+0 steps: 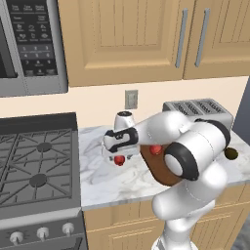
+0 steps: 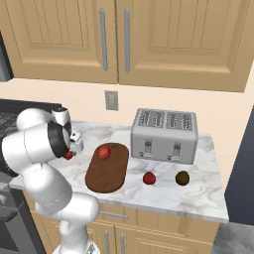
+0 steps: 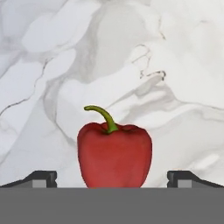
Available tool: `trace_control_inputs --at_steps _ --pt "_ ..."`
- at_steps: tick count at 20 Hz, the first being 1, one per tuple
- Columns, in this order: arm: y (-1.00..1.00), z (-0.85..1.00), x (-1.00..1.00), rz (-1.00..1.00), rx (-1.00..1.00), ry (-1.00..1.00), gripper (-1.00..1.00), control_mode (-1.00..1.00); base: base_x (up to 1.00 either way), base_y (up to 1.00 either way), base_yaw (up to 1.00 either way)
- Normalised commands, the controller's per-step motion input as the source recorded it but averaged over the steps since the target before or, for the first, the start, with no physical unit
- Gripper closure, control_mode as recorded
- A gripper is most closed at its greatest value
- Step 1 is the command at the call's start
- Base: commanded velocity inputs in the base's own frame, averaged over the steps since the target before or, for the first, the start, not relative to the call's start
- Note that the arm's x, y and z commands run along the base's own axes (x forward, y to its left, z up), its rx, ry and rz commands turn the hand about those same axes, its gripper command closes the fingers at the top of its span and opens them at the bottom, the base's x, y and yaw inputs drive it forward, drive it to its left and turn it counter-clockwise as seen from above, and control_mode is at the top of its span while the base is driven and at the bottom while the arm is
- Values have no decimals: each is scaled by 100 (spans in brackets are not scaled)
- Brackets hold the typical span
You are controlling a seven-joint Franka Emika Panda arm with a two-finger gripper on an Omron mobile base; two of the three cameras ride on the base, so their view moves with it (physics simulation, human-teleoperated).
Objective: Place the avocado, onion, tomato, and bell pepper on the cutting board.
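Observation:
The red bell pepper (image 3: 114, 153) with its green stem stands on the marble counter between my two fingertips (image 3: 42, 177), with a gap on each side. My gripper (image 3: 113, 180) is open around it, left of the cutting board (image 2: 106, 171). From the base views the bell pepper (image 1: 119, 159) (image 2: 68, 155) peeks out under the gripper (image 1: 118, 154). One red round item (image 2: 104, 152) lies on the board, another (image 2: 149, 178) on the counter right of it; which is tomato or onion I cannot tell. The dark avocado (image 2: 182, 177) lies further right.
A silver toaster (image 2: 165, 134) stands at the back of the counter behind the board. The gas stove (image 1: 36, 166) adjoins the counter on the left, with a microwave (image 1: 29, 44) above it. Wall cabinets hang overhead.

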Motion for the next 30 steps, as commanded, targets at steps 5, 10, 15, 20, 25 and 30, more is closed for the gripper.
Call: trace_control_inputs --at_steps 5,10,15,20,25,30 --pt "0 -21 0 0 0 3 -100 -100 0 0 0" --pt "0 -21 5 0 0 5 -100 -100 0 0 0" --pt "0 -9 2 0 0 2 100 -100 0 0 0" --pt "-20 11 -27 0 0 -3 100 -100 0 0 0" --pt "-6 47 -52 -1 0 -7 100 -100 0 0 0" --pt "-18 61 -78 -4 0 -9 100 -100 0 0 0"
